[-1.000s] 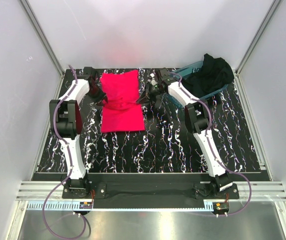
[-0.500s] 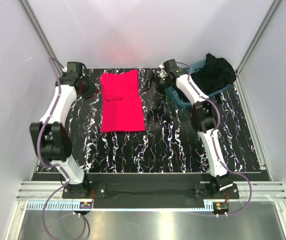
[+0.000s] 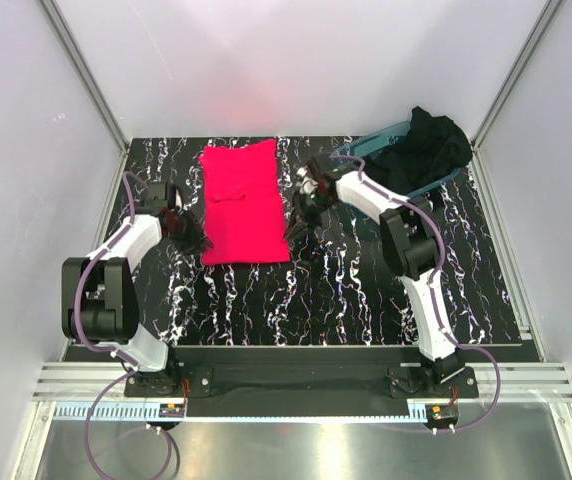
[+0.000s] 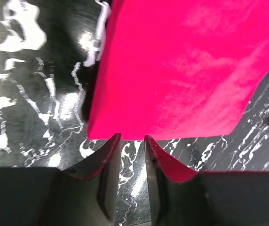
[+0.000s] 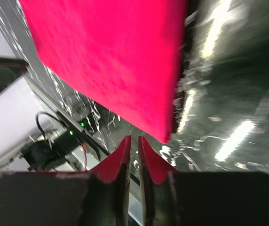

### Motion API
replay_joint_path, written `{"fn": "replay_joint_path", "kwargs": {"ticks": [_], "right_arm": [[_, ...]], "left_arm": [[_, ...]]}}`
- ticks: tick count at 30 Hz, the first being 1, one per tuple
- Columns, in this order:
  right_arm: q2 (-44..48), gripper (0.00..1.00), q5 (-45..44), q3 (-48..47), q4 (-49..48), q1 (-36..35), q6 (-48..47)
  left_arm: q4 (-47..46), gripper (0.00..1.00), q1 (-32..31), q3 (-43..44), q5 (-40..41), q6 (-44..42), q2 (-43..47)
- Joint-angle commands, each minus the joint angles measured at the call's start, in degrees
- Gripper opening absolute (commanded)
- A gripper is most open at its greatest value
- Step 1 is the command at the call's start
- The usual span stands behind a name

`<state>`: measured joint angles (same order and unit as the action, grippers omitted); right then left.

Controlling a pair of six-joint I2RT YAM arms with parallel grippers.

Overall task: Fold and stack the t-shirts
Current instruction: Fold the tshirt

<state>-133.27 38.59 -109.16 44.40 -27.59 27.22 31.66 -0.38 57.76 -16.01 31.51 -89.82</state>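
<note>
Both arms have drawn back toward us along the folded pinkish-red t-shirt (image 3: 243, 205) in the last half second.

Nearest, we see the left gripper (image 4: 130, 139) low over the marbled table (image 3: 346, 290), just off the shirt's near left corner, its jaws a little apart with nothing between them. The right gripper (image 5: 132, 138) sits beside the shirt's right edge, its jaws nearly touching and empty. The shirt lies flat as a long rectangle. At the far right, the black t-shirt (image 3: 421, 150) is heaped in the teal tub (image 3: 369, 148).
</note>
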Motion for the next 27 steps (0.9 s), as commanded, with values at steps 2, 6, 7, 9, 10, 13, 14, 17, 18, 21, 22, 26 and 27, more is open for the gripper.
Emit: {"fn": "replay_joint_path", "kwargs": {"ticks": [2, 6, 7, 9, 10, 13, 14, 17, 18, 21, 22, 26, 27], "right_arm": [[0.65, 0.13, 3.42, 0.35, -5.11, -6.06, 0.19], [-0.32, 0.07, 3.95, 1.67, -8.10, -6.95, 2.22], [-0.50, 0.06, 3.34, 1.94, -8.54, -7.03, 2.39], [-1.28, 0.07, 2.99, 2.20, -8.46, -6.86, 1.78], [-1.98, 0.07, 2.81, 2.38, -8.19, -6.86, 1.00], [-2.52, 0.07, 1.93, 4.30, -8.63, -6.68, -0.06], [-2.17, 0.07, 1.67, 5.36, -9.07, -6.68, -0.06], [-0.94, 0.06, 0.87, 10.80, -11.35, -5.72, 0.81], [-0.50, 0.06, 0.09, 13.60, -11.62, -5.54, 0.90], [2.92, 0.05, -1.76, 21.49, -14.24, -5.54, 0.81], [4.15, 0.05, -2.11, 23.89, -15.30, -5.54, 1.16], [10.73, 0.05, -2.29, 34.96, -20.66, -5.63, 3.97], [11.88, 0.04, -2.03, 39.07, -21.80, -5.63, 4.67]], "left_arm": [[-7.57, 0.27, 0.03, -1.15, -3.76, -0.57, 0.09], [-8.11, 0.24, 0.03, -1.24, -2.27, -0.74, -1.32], [-7.76, 0.24, 0.12, -1.24, -0.70, -0.66, -1.67], [-5.74, 0.24, 0.12, -1.33, 1.41, -0.31, -3.51], [-5.38, 0.24, 0.12, -1.59, 2.73, -0.22, -5.00], [-3.63, 0.23, 0.12, -2.56, 4.41, 1.01, -6.68], [-2.67, 0.22, 0.12, -3.34, 4.93, 1.36, -6.94], [-1.96, 0.20, 0.12, -5.54, 6.34, 1.72, -7.30], [-1.00, 0.18, 0.03, -6.25, 7.82, 1.80, -7.04], [0.50, 0.17, -0.32, -9.15, 9.32, 2.59, -4.93], [0.77, 0.17, -0.58, -9.85, 9.77, 2.77, -4.40], [1.30, 0.17, -1.55, -14.51, 10.47, 4.79, -1.42], [1.56, 0.17, -2.60, -15.91, 10.56, 5.66, -0.89]]}}
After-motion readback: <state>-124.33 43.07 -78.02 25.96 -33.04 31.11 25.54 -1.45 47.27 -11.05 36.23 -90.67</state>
